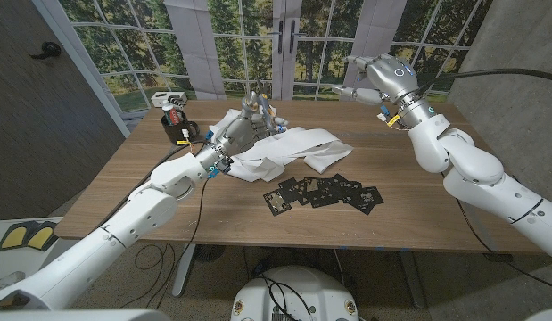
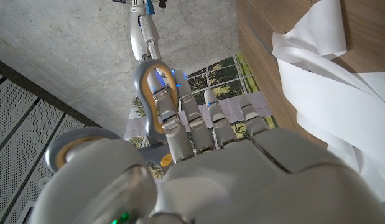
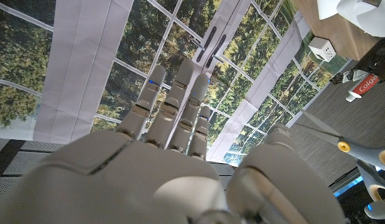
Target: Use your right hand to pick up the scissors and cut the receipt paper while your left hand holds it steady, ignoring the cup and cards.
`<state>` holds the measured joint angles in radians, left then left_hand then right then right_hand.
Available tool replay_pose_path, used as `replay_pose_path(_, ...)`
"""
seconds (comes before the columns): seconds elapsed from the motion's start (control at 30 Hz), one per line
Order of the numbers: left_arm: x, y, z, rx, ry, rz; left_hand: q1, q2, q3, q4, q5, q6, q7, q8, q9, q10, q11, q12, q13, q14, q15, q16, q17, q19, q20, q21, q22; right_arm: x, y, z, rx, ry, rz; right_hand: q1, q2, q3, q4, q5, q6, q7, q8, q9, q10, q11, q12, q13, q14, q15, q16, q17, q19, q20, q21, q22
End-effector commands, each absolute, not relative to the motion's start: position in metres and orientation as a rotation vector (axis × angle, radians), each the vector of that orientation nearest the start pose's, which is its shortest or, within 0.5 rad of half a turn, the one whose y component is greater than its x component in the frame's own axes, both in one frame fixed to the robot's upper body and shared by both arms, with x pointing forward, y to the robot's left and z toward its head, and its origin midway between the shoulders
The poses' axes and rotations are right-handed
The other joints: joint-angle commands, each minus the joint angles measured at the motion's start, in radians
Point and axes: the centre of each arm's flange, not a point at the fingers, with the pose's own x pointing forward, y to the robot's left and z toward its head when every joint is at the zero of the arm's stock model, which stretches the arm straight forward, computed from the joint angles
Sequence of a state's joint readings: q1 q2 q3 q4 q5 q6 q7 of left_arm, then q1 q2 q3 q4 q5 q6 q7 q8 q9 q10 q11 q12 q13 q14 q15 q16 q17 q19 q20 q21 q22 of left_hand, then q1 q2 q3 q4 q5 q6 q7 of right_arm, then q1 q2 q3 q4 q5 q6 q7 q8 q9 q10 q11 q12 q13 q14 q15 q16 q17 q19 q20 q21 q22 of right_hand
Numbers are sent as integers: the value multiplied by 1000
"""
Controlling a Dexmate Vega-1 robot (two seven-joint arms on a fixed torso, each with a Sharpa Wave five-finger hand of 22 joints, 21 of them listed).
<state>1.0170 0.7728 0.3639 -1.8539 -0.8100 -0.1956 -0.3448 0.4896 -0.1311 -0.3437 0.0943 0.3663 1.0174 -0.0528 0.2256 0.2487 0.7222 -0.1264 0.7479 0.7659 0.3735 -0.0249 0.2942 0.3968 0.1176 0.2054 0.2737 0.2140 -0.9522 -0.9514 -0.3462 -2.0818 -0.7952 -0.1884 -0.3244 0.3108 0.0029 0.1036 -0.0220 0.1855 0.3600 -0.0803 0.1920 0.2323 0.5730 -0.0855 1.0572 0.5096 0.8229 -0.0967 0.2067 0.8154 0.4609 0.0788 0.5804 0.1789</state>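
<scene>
**Right hand up in the air, scissors in my left hand; left hand at the paper**

My right hand (image 1: 378, 78) is raised above the table's far right part, well apart from the paper (image 1: 302, 147). In the right wrist view my right fingers (image 3: 180, 93) reach out straight and close side by side, with nothing between them. The scissors (image 3: 360, 155), held by my left hand, show beyond my right thumb (image 3: 273, 168), blades pointing away past it, handles on the thumb's outer side.

My left hand (image 1: 249, 120) is at the back edge of the crumpled paper pile, fingers pointing about level. In the left wrist view my left fingers (image 2: 217, 118) are straight, slightly apart, and hold the scissors by their handles. The paper (image 2: 323, 93) lies loose on the wood just beside them. I can't tell whether the hand touches it.

Cards (image 1: 325, 192) lie scattered nearer me than the paper, apart from both hands.
</scene>
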Motion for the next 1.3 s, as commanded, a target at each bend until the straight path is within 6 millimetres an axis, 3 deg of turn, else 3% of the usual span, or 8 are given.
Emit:
replay_pose_path(0.03,510,216,4,129,-660,-776,-10,0,0,9,8,-48,54,0,6,7,0,4,2,4,7,-2,3,7,8,-3,2,480,-236,113,-1524,-1152,-461,-6,3,-2,-4,10,-5,-3,4,0,0,2,-2,2,-3,-97,8,-1,5,6,-4,6)
replay_pose_path(0.33,508,243,3,174,-624,-700,-9,1,3,10,14,-56,55,-5,3,2,1,0,-4,-2,6,-6,4,6,8,-4,1,491,-232,117,-1510,-1153,-454,-5,4,-2,-6,10,-6,-3,5,-1,0,3,-2,0,-5,-97,8,-2,7,5,-8,6)
replay_pose_path(0.53,508,250,4,201,-593,-700,-7,2,4,10,17,-57,55,-7,1,-1,0,-2,-8,-5,7,-9,3,5,8,-5,1,500,-228,116,-1520,-1144,-428,3,4,1,-12,11,-9,-4,5,-2,-11,2,-6,-2,-22,-93,3,-1,5,6,-13,6)
replay_pose_path(0.63,509,249,4,207,-580,-705,-7,2,5,10,19,-60,54,-8,0,-2,1,-1,-8,-6,8,-10,3,4,8,-6,1,504,-227,114,-1517,-1142,-419,21,4,6,-23,12,-14,-5,6,-2,-30,9,-20,-12,-42,-92,-1,0,4,7,-17,6)
replay_pose_path(0.9,510,243,6,223,-543,-731,-5,4,7,11,23,-64,54,-11,-2,-8,-1,-4,-10,-11,10,-14,3,2,8,-7,1,510,-229,110,-1521,-1134,-417,52,6,17,-45,12,-32,-7,9,-3,-81,-9,-70,-43,-97,-85,-9,-4,-3,11,-30,7)
replay_pose_path(1.3,514,229,4,247,-482,-817,3,6,10,9,29,-68,52,-12,-5,-9,1,-4,-14,-7,7,-14,2,2,8,-8,1,518,-227,101,-1569,-1120,-425,79,9,28,-66,11,-57,-12,17,-5,-132,-12,-152,-92,-202,-80,-26,-55,-20,11,-54,7)
